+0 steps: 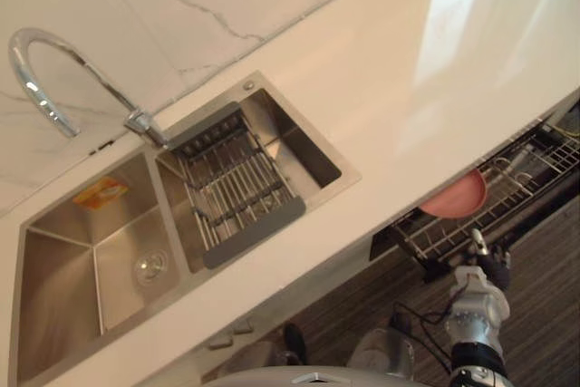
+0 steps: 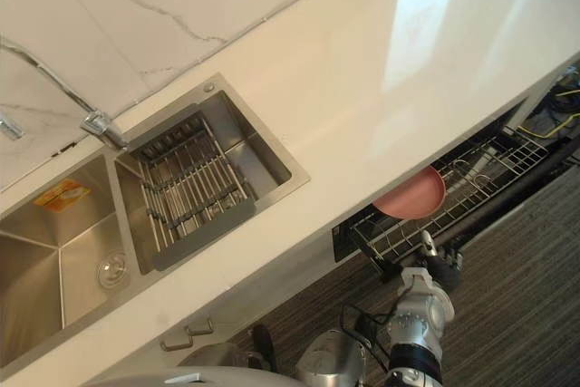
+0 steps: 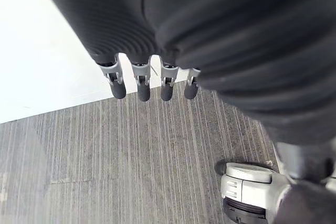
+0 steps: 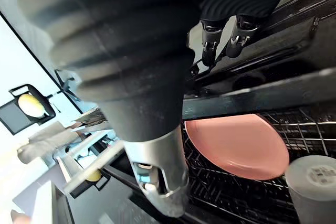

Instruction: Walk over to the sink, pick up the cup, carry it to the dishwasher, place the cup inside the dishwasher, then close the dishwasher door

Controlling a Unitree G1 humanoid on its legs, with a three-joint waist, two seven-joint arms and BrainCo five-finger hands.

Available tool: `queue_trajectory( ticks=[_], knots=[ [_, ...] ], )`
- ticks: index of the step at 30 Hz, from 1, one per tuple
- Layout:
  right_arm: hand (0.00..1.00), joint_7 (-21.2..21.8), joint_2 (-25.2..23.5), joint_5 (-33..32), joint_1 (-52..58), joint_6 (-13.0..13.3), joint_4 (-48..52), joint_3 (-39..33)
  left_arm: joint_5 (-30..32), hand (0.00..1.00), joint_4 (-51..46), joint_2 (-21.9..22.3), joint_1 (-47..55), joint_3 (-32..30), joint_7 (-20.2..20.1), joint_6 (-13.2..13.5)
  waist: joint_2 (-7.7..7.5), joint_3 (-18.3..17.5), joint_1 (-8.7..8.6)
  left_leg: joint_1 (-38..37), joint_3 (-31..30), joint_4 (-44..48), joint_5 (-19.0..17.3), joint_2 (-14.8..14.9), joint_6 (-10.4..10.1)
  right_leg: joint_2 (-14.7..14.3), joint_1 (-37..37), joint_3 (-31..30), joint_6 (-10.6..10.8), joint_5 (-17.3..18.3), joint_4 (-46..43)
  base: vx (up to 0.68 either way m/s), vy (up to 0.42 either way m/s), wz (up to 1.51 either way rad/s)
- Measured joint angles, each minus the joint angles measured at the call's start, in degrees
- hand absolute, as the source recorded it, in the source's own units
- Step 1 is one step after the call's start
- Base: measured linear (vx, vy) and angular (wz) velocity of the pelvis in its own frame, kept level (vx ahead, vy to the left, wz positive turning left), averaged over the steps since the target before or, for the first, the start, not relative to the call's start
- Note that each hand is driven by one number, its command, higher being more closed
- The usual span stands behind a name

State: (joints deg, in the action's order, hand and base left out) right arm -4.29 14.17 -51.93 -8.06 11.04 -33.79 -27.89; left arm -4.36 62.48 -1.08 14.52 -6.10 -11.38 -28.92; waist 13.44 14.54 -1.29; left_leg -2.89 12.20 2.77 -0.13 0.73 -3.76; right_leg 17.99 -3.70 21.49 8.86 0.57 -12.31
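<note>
White kitchen counter (image 1: 381, 88), dishwasher open: your cup looks delivered.
Grey cup (image 4: 315, 187) stands in the pulled-out rack (image 1: 530, 165) beside a pink plate (image 4: 236, 142). Your right hand (image 4: 210, 43) hovers near the rack with its fingers loosely straight, holding nothing, and your left hand (image 3: 143, 87) hangs relaxed. Next is likely to slide the rack in and shut the door.

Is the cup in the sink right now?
No: the sink holds a drain basket, and the grey cup stands by the pink plate in the dishwasher rack.
</note>
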Motion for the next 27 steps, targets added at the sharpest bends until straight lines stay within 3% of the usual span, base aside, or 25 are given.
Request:
queue_trajectory(
  ticks=[5, 7, 10, 13, 16, 20, 23, 27],
  knots=[
    [0.0, 0.04, 2.55, 1.67, -5.32, -2.8, -1.03, 5.43, -0.02, 0.0, 0.21, -0.26, 0.06, 0.15, -0.22, 0.19, 0.17, -0.13, 0.72, 0.54, -2.4, 0.08, 0.96, 0.11, 0.62, -0.6, 2.11, 2.26, -0.71, -1.78, 2.91, -0.1, -0.009, 0.2],
    [0.0, 0.23, 6.44, 4.21, -8.55, -5.71, -4.89, 7.61, -0.03, 0.0, 0.2, -0.67, 0.22, 0.12, -0.3, 0.24, 0.99, -0.68, 1.53, 1.49, -3.37, -0.03, 1.26, 0.11, 0.86, -1.08, 2.68, 3.16, -0.91, -3.14, 4.76, -0.1, 0.007, 0.18],
    [0.0, 3.05, 6.81, 5.84, -8.53, -6.47, -5.0, 9.85, -0.01, 0.0, 1.31, -1.14, 0.92, 0.05, -0.71, 0.25, 1.11, -0.77, 0.82, 1.83, -3.79, 0.04, 1.54, 0.52, 0.48, -1.69, 2.94, 3.59, -1.32, -3.7, 5.56, -0.08, -0.018, 0.05],
    [0.0, 3.38, 7.1, 10.28, -7.63, -7.49, -5.54, 12.21, -0.01, 0.0, 1.71, -1.24, 0.94, 0.07, -1.37, 0.37, 1.12, -0.84, 0.7, 1.89, -4.38, -0.05, 1.54, 1.39, 0.41, -2.87, 4.16, 4.03, -1.58, -3.88, 6.64, -0.09, -0.049, 0.04],
    [0.0, 7.9, 7.1, 19.92, -2.68, -8.2, -5.5, 18.95, -0.63, 0.0, 1.7, -1.18, 0.98, 0.1, -1.09, 1.18, 0.73, -1.77, 0.86, 1.87, -4.67, -0.94, 1.65, 2.62, 0.13, -4.54, 4.62, 3.98, -1.66, -3.84, 8.09, -0.03, -0.075, 0.05],
    [0.0, 9.12, 1.49, 24.51, 4.51, -8.67, -8.92, 21.63, -3.71, 0.0, 1.04, -1.15, 0.87, 0.61, 0.3, 4.86, -0.28, -2.32, 0.93, 1.83, -5.9, -2.15, 2.05, 3.58, -0.51, -5.67, 4.7, 4.29, -2.55, -3.29, 8.17, 0.03, -0.072, 0.12],
    [0.0, 9.16, -0.65, 30.38, 9.02, -8.71, -11.74, 21.48, -7.36, 0.0, 0.92, -1.12, 0.8, 0.38, 1.31, 5.78, -1.42, -2.85, 0.94, 1.65, -5.78, -3.05, 2.25, 3.92, -0.83, -6.3, 4.68, 4.31, -2.86, -3.08, 8.58, 0.07, -0.05, -0.01],
    [0.0, 8.41, -2.87, 34.43, 14.83, -8.53, -16.55, 20.38, -12.43, 0.0, -0.08, -1.89, -0.26, -1.35, 2.27, 6.32, -5.1, -4.51, 0.41, 0.65, -5.74, -4.94, 2.84, 4.42, -1.51, -7.19, 5.73, 4.68, -2.95, -3.23, 10.11, 0.11, -0.042, 0.01]
  ],
)
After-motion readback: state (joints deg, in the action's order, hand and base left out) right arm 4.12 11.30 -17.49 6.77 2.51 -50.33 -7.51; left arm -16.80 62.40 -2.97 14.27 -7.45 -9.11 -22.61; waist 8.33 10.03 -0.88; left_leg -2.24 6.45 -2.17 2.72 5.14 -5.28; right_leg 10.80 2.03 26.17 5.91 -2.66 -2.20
